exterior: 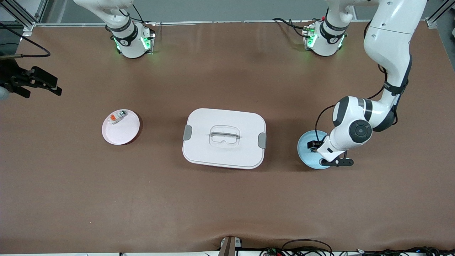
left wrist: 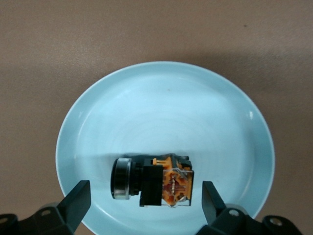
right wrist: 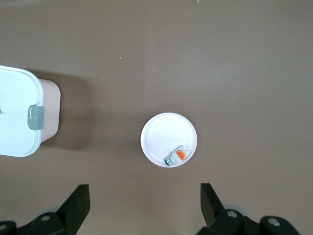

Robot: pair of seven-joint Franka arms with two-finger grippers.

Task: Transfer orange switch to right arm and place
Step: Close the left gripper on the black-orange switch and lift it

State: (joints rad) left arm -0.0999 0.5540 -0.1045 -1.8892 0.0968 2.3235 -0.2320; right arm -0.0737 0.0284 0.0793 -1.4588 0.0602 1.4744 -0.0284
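Blocky orange switch (left wrist: 152, 182) on glossy round blue plate (left wrist: 166, 107), left gripper (left wrist: 144, 205) open over it, right gripper (right wrist: 144, 205) open

- A white plate (right wrist: 168, 139) is sitting at the frame's centre on the brown table (right wrist: 220, 58).
- A white-grey piece (right wrist: 176, 156) is lying on its lower rim.
- A white box (right wrist: 17, 112) is showing at the left edge.
- The right gripper (right wrist: 144, 208) is spreading wide below.
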